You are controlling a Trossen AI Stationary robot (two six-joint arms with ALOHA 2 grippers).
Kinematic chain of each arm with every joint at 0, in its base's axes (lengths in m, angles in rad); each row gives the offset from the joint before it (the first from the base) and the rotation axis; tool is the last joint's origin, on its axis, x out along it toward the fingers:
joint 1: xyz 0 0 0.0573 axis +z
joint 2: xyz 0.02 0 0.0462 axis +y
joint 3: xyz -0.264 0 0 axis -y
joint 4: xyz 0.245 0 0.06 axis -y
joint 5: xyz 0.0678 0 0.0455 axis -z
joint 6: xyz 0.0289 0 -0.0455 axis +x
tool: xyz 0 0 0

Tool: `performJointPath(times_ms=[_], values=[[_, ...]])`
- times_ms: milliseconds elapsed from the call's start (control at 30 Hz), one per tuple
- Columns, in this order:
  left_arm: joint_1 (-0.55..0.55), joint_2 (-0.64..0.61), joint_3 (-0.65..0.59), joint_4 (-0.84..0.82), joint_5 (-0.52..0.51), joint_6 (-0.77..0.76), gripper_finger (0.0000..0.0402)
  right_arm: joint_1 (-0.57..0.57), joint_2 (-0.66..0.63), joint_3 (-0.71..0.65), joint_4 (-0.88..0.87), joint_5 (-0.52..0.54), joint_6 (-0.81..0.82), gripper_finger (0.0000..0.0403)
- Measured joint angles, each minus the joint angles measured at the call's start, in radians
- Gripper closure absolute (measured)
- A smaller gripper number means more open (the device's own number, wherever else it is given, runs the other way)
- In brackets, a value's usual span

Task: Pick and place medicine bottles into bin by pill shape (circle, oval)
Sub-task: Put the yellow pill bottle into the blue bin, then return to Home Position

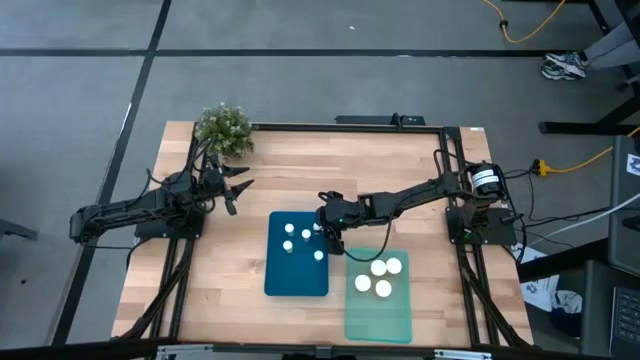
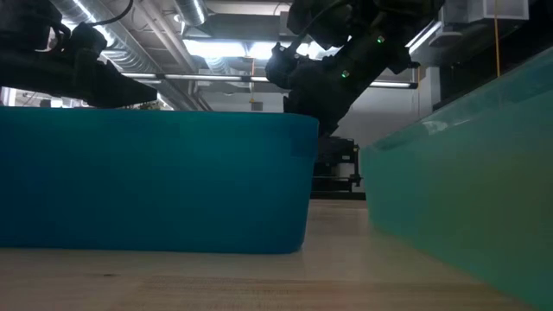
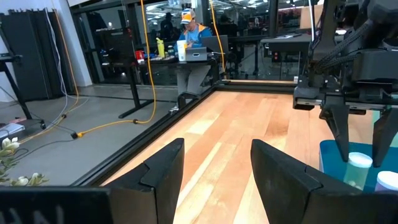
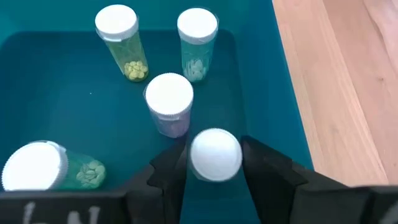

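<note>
My right gripper (image 1: 324,232) hangs over the far right part of the blue bin (image 1: 275,280), fingers pointing down, shut on a white-capped medicine bottle (image 4: 216,154). Several other white-capped bottles stand in the blue bin, one with yellow pills (image 4: 122,43), one pale (image 4: 198,40) and one right beyond the held one (image 4: 169,102). More capped bottles (image 1: 380,277) stand in the green bin (image 1: 378,320). My left gripper (image 1: 240,185) is open and empty at the far left, next to the potted plant (image 1: 224,128). My right gripper pinches the bottle at its white cap (image 4: 194,163) between its two fingers, one on each side, coming from above and pointing down. The bottle is upright inside the blue bin. The cap hides whether its base stands on the bin's floor.
The blue bin (image 2: 155,181) and the green bin (image 2: 467,173) stand side by side near the table's front. Bare wood lies between the bins and the left arm (image 3: 224,143). A person sits at a desk beyond the table (image 3: 189,34).
</note>
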State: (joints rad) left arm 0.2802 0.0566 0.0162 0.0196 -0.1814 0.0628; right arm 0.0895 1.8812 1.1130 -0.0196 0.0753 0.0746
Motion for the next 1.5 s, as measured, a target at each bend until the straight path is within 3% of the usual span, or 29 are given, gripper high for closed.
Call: performJointPath(times_ms=[400,600,733,967,1167,1333,1500], values=[[0.0,0.0,0.0,0.0,0.0,0.0,0.0224,0.0,0.0,0.0,0.029,0.0,0.0,0.0245],[0.0,0.0,0.0,0.0,0.0,0.0,0.0224,0.0,0.0,0.065,-0.024,0.0,-0.003,0.0244],[0.0,0.0,0.0,0.0,0.0,0.0,0.0224,0.0,0.0,0.17,-0.162,0.0,-0.004,0.0244],[0.0,0.0,0.0,0.0,0.0,0.0,0.0224,0.012,-0.002,0.416,-0.568,0.002,0.008,0.0244],[0.0,0.0,0.0,0.0,0.0,0.0,0.0224,0.023,-0.002,0.514,-0.675,0.002,0.029,0.0244],[0.0,0.0,0.0,0.0,0.0,0.0,0.0224,0.023,-0.027,0.557,-0.895,0.141,0.114,0.0244],[0.0,0.0,0.0,0.0,0.0,0.0,0.0224,0.05,-0.141,0.487,-0.991,0.286,0.211,0.0244]])
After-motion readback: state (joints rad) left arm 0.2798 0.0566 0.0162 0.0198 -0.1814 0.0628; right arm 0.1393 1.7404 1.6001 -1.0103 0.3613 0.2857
